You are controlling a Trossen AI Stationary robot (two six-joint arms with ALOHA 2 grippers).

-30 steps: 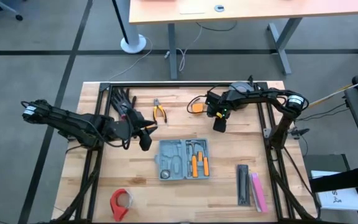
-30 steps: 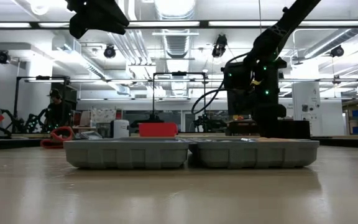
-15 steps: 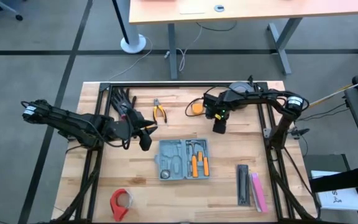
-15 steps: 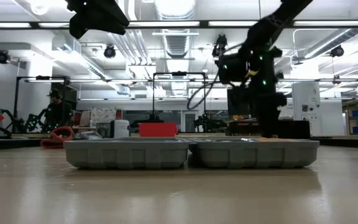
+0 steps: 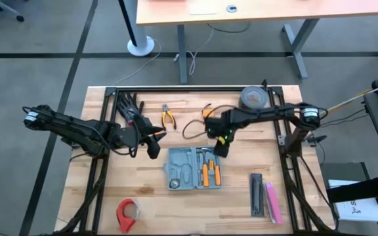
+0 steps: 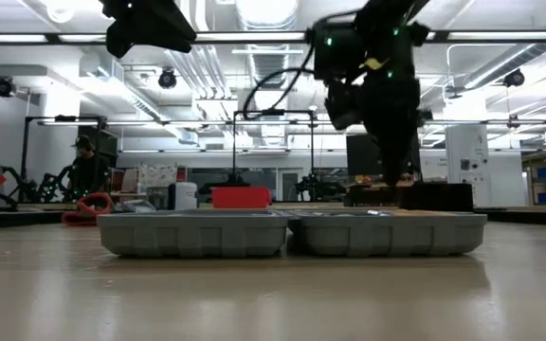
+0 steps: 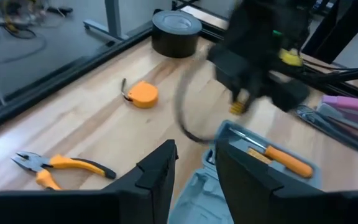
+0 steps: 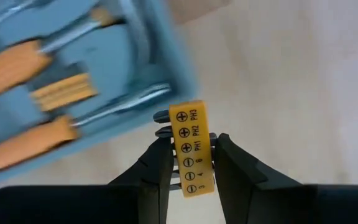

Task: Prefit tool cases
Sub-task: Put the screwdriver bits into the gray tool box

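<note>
Open tool case (image 5: pixel 194 168) on table, right gripper (image 8: pixel 188 163) clamped on yellow bit holder (image 8: pixel 190 147), bit tips blurred, left gripper (image 7: pixel 194 168) fingers apart, empty.

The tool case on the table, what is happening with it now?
The right gripper holds a yellow bit holder marked PH1 to PH3, just above the far edge of the open tool case, which already contains an orange-handled hammer and screwdriver. The left gripper hovers beside the case's left side, holding nothing. Pliers lie on the table.
</note>
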